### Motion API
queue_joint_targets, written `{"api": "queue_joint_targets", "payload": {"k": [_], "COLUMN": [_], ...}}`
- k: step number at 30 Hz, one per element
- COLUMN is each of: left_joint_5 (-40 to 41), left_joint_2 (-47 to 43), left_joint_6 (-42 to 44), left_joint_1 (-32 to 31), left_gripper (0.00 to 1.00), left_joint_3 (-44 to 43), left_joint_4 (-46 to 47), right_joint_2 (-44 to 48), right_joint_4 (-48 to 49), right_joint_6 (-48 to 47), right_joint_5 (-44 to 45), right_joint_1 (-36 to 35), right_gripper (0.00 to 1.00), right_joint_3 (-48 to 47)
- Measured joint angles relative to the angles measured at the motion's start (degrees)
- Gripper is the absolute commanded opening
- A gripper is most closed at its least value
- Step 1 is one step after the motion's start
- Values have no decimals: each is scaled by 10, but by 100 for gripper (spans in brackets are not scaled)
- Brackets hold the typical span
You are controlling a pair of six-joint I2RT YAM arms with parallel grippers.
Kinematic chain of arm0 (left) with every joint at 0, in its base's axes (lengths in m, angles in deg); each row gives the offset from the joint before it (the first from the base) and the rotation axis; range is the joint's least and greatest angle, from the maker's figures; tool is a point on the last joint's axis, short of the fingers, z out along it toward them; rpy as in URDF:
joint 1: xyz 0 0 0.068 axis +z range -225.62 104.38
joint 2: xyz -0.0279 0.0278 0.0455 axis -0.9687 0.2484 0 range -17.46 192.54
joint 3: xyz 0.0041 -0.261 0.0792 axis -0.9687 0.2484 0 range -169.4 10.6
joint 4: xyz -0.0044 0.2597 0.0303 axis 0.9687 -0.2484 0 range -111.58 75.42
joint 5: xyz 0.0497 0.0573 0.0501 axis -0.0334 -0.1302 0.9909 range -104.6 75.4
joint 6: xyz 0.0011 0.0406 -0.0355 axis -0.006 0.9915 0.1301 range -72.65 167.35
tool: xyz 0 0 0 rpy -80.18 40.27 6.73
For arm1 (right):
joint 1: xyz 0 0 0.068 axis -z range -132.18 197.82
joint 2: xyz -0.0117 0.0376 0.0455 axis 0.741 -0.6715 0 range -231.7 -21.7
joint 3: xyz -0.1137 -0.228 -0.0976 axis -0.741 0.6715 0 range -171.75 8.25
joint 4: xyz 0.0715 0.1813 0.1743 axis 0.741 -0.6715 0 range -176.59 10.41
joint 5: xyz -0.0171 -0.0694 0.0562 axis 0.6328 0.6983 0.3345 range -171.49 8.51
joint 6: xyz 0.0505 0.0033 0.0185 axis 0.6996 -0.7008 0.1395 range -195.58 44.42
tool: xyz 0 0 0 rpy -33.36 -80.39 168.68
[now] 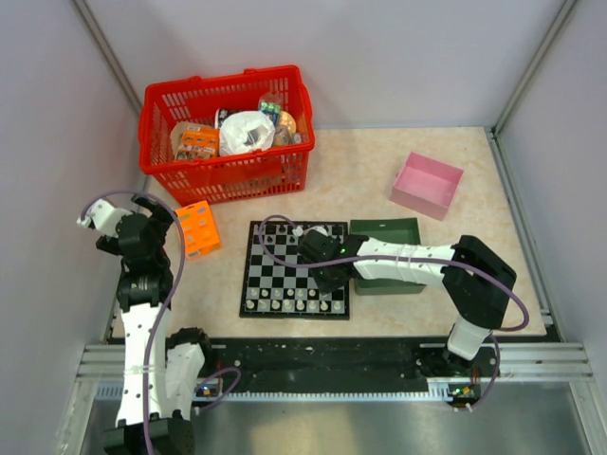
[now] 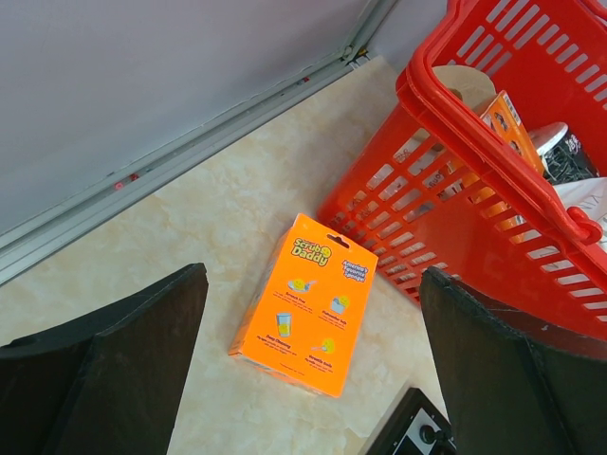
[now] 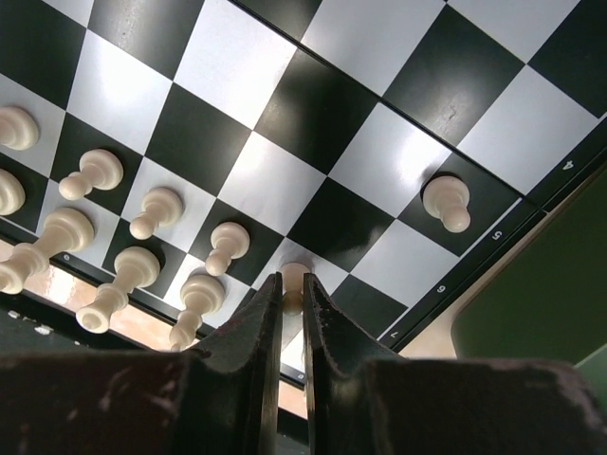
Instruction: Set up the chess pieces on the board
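Note:
The board [image 1: 275, 270] lies flat in the middle of the table. White chess pieces [image 1: 289, 299] stand in its two near rows. In the right wrist view, my right gripper [image 3: 292, 289] is shut on a white pawn [image 3: 293, 277] that stands on a white square near the board's edge. More white pawns [image 3: 156, 210] stand to its left, and a lone pawn [image 3: 446, 201] stands further right. My left gripper [image 1: 159, 216] hangs open and empty at the left, above the table beside an orange box [image 2: 308, 303]. A corner of the board [image 2: 408, 431] shows in the left wrist view.
A red basket [image 1: 228, 133] full of items stands at the back left, close to my left gripper. The orange box [image 1: 197, 229] lies between it and the board. A dark green tray [image 1: 389, 232] sits right of the board, under my right arm. A pink box [image 1: 427, 185] stands behind the tray.

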Motion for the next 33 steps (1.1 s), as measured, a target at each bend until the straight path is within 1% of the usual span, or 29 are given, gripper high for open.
{"api": "queue_joint_targets", "payload": {"k": [9, 14, 31, 33], "left_joint_5": [0, 0, 0, 0], "left_joint_2": [0, 0, 0, 0], "left_joint_6": [-2, -2, -2, -2], "left_joint_1": [0, 0, 0, 0], "left_gripper": [99, 99, 99, 99], "left_joint_3": [0, 2, 4, 4], "left_joint_4": [0, 1, 2, 2], "right_joint_2": [0, 0, 0, 0], "right_joint_4": [-2, -2, -1, -1], "right_joint_6": [5, 8, 8, 8], "right_joint_5": [6, 7, 2, 2], "right_joint_1": [0, 0, 0, 0], "right_gripper": [11, 14, 14, 15], "right_joint_3": [1, 1, 1, 2]}}
